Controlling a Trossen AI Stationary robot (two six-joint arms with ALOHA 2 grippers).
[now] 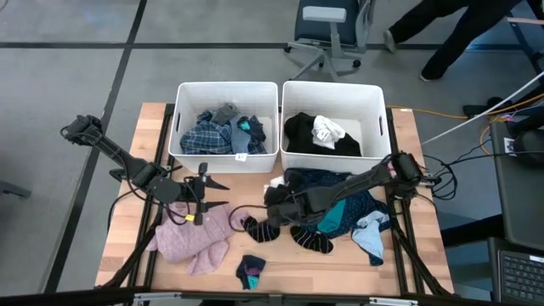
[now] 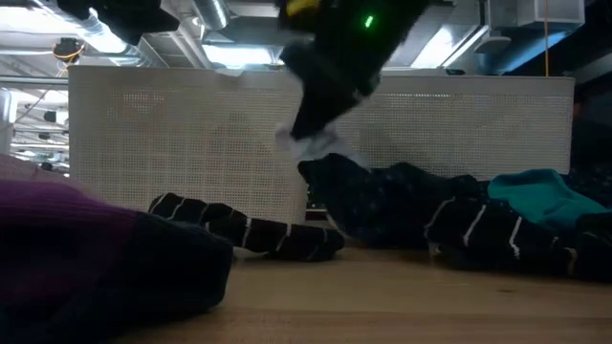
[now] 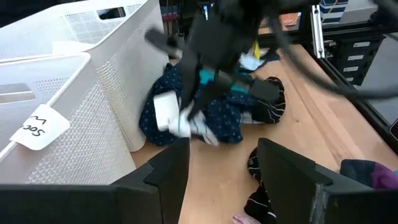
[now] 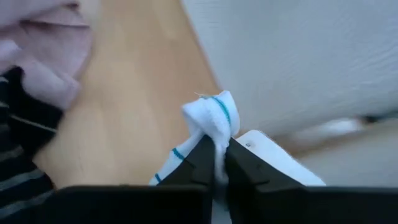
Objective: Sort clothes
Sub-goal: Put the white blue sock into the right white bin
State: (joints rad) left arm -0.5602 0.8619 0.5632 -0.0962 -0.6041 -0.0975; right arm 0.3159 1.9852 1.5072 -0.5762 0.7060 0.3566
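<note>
My right gripper (image 1: 274,200) is shut on a small white cloth with teal stripes (image 4: 214,118), just in front of the right white bin (image 1: 374,93). The same cloth shows in the low view (image 2: 316,145), above the edge of the navy dotted cloth (image 1: 319,183). My left gripper (image 1: 217,194) is open and empty over the far edge of the pink fuzzy top (image 1: 191,238). Dark striped socks (image 1: 302,235) lie on the table beside the navy cloth. The blue plaid shirt (image 1: 204,136) lies in the left bin (image 1: 183,93). My right gripper pinches a bunched fold of the white cloth (image 4: 217,140) between its two fingers. The top of the bunch sticks out past the fingertips. In the low view the fingers come from above, and the cloth (image 2: 330,148) hangs clear of the table.
Black and white pieces (image 1: 319,134) lie in the right bin. A teal cloth (image 1: 340,214), a light blue cloth (image 1: 371,238) and a small dark sock (image 1: 250,270) lie on the table. A paper tag (image 3: 38,127) hangs on the left bin's wall. A person and a chair are beyond the table.
</note>
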